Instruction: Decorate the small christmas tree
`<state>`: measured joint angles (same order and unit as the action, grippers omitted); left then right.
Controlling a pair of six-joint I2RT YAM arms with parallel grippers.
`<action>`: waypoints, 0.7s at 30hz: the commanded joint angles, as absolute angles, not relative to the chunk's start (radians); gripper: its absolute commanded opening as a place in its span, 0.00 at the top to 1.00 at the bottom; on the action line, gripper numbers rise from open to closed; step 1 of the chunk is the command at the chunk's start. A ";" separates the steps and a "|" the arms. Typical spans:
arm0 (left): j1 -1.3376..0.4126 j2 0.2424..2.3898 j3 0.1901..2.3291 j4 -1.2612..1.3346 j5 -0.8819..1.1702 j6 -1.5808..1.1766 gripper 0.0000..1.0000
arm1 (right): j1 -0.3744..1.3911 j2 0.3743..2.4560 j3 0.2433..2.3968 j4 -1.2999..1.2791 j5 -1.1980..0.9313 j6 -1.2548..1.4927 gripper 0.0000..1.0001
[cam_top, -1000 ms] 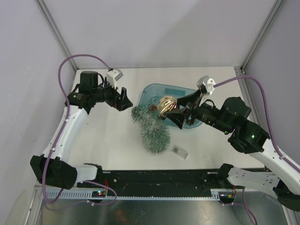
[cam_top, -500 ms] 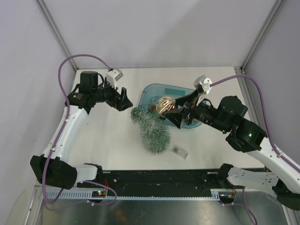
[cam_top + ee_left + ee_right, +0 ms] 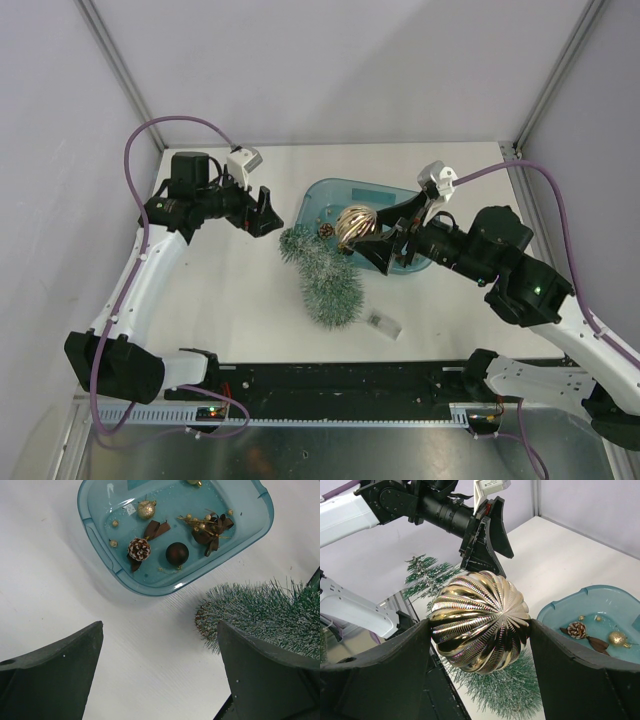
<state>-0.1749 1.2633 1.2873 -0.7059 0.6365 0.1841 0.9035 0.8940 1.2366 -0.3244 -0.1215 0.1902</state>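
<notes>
The small christmas tree (image 3: pixel 322 272) stands upright on the white table; it also shows as frosted green bristles (image 3: pixel 260 611) in the left wrist view and is under the ball (image 3: pixel 507 692) in the right wrist view. My right gripper (image 3: pixel 362 234) (image 3: pixel 479 626) is shut on a ribbed gold ball ornament (image 3: pixel 355 222) (image 3: pixel 480 620), held in the air above the tree beside the teal tub (image 3: pixel 312 196). My left gripper (image 3: pixel 262 212) (image 3: pixel 160 626) stands open over bare table, just left of the tree's top, with nothing between its fingers.
The teal tub (image 3: pixel 90 530) (image 3: pixel 555 611) holds a pine cone (image 3: pixel 139 549), a dark brown ball (image 3: pixel 177 553), a small gold ball (image 3: pixel 146 510) and brown ribbons with gold berries (image 3: pixel 209 527). A small clear tag (image 3: pixel 383 323) lies near the tree's base. Grey walls enclose the table.
The right gripper with the gold ball swayed slightly left and came back. The left arm and the tree have not moved.
</notes>
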 commanded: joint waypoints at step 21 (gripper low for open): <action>-0.170 1.250 1.291 -0.704 0.667 0.182 0.00 | 0.872 0.936 1.257 -0.267 -0.154 0.166 0.60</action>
<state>-0.1749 1.2633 1.2869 -0.7059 0.6365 0.1844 0.8780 0.9352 1.2366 -0.3161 -0.1402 0.1818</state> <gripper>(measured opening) 0.996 0.783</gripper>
